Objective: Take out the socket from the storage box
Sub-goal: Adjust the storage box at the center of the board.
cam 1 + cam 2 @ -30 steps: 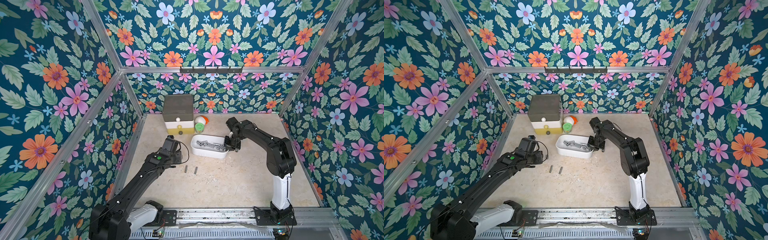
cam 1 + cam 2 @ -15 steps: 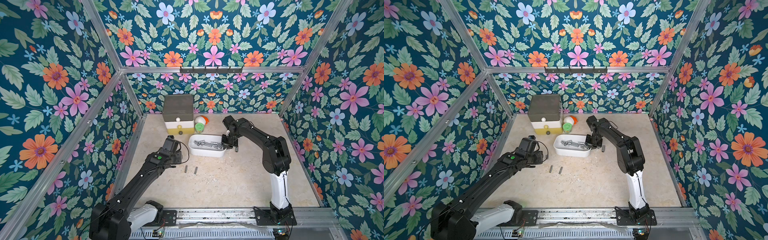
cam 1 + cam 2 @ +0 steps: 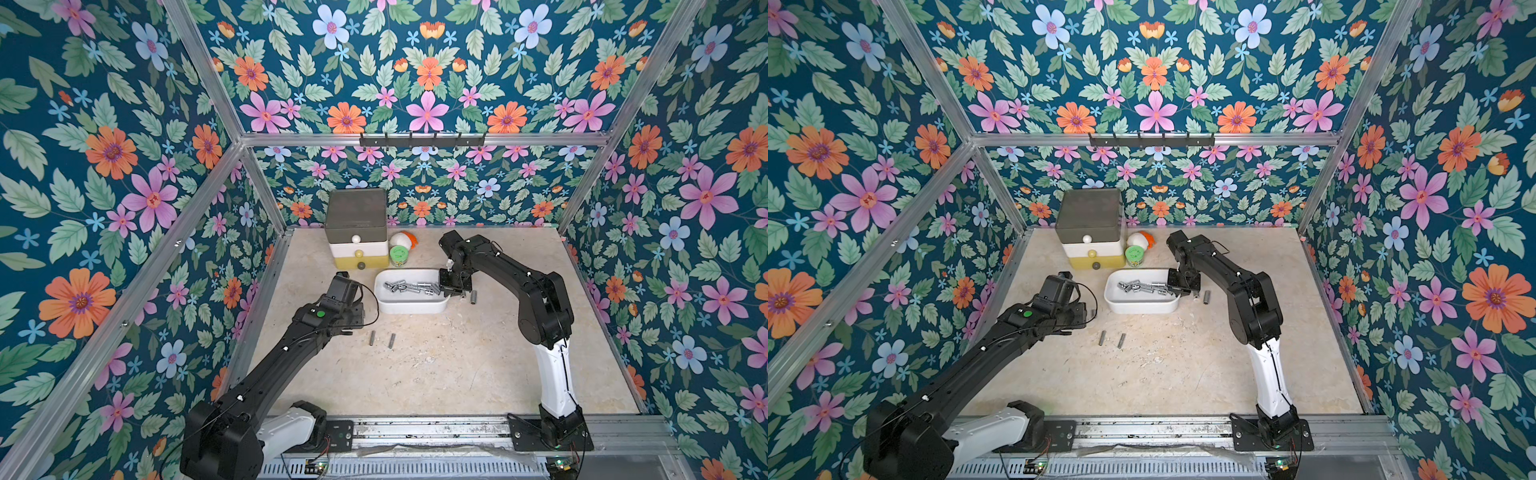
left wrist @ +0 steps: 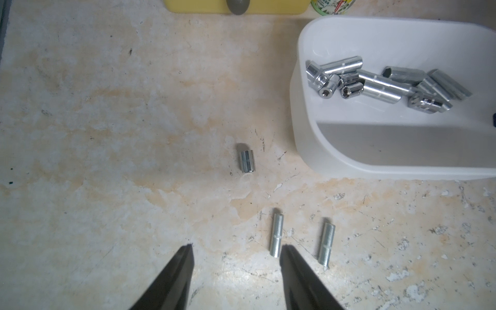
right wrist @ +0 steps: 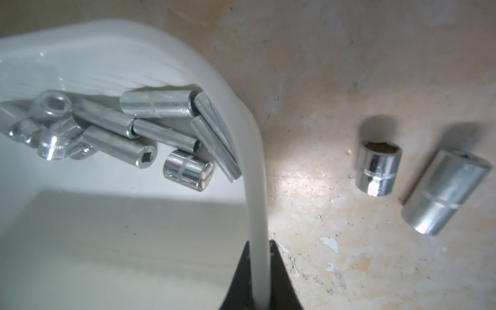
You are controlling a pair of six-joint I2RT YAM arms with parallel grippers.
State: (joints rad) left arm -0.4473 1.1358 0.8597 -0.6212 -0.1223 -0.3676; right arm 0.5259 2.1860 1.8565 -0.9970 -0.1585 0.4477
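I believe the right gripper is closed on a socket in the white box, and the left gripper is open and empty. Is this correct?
Not quite. The right wrist view shows the right gripper shut on the wall of the storage box, not on a socket. The left gripper is open and empty, as you say.
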